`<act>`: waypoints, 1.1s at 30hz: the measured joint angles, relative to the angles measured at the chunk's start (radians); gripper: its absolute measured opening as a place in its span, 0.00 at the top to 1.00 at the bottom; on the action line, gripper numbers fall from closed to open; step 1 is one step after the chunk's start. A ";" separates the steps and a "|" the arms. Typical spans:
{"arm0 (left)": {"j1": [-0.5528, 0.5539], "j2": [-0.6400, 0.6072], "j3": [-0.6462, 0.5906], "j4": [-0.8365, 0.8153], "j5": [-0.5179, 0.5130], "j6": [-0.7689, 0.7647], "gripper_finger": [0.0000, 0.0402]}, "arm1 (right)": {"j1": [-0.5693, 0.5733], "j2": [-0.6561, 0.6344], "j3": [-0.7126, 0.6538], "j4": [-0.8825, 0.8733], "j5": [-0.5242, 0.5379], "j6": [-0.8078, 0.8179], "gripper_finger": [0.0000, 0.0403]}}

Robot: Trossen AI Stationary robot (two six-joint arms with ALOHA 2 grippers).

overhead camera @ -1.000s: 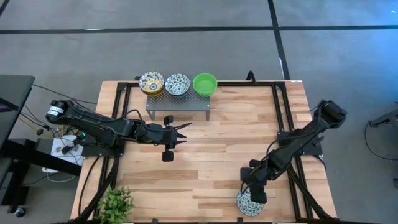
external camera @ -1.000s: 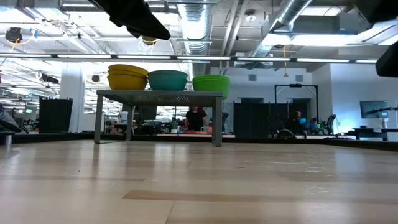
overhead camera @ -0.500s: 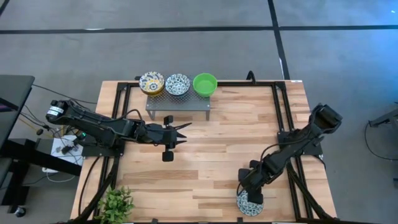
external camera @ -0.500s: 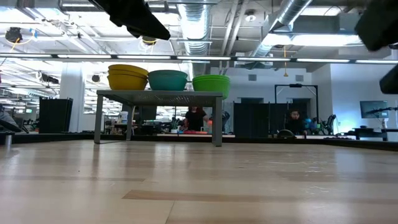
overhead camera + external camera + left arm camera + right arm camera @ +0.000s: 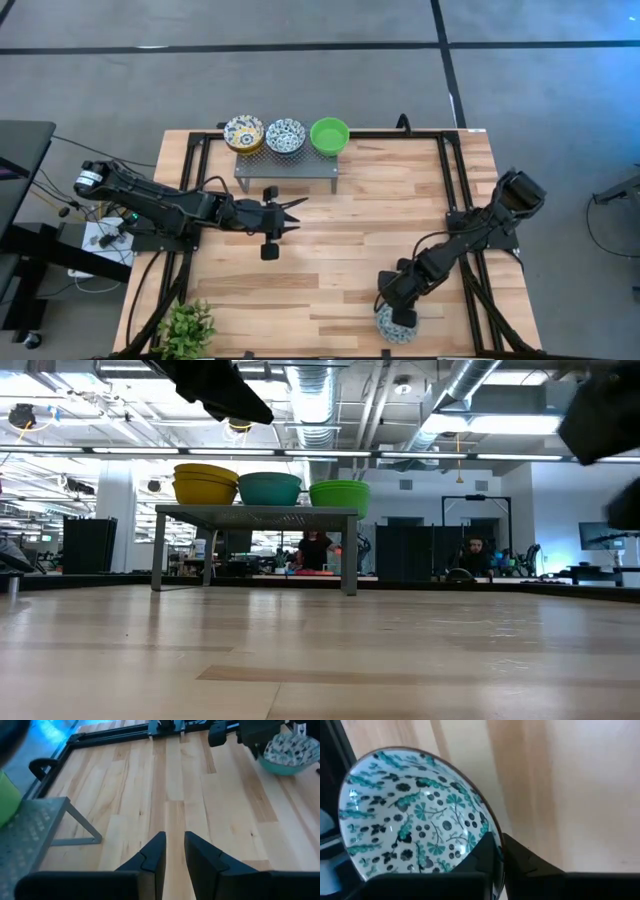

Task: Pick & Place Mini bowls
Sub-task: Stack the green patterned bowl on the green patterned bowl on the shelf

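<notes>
The right gripper [image 5: 499,851] is pinching the rim of a small round blue-and-white patterned bowl [image 5: 415,825], one finger inside the bowl and the other outside, the two fingers [image 5: 485,857] pressed almost together on the thin wall. In the high view this bowl [image 5: 392,322] is sitting on the light wooden slatted table [image 5: 340,240] near its edge at about five o'clock from the table's centre, with the right gripper [image 5: 400,312] over it and the dark right arm running off toward three o'clock.

The left gripper [image 5: 171,851] is hovering above bare wood at about ten o'clock from the centre, its fingers [image 5: 152,855] standing a narrow gap apart and gripping nothing.

At twelve o'clock, a grey perforated metal stand [image 5: 287,165] is carrying three bowl stacks in a row: yellow-cream patterned bowls [image 5: 244,133], blue-and-white patterned bowls [image 5: 286,135] and plain bright green bowls [image 5: 329,135]. A small green potted plant [image 5: 186,326] is standing at the table's seven o'clock corner.

In the low view, people are sitting in the room beyond the table.
</notes>
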 joint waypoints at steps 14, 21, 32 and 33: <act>-0.165 0.000 -0.001 -0.097 0.000 -0.124 0.82 | -0.206 -0.143 0.021 0.068 0.032 -0.357 0.97; -0.204 0.000 -0.001 -0.096 0.000 -0.124 0.82 | -0.365 -0.232 0.120 0.034 -0.032 -0.592 0.98; -0.211 0.000 -0.001 -0.089 0.000 -0.207 0.82 | -0.510 -0.247 0.315 0.038 0.159 -0.608 0.97; -0.215 0.000 -0.001 -0.089 0.000 -0.207 0.82 | -0.518 -0.246 0.326 0.033 0.172 -0.606 0.98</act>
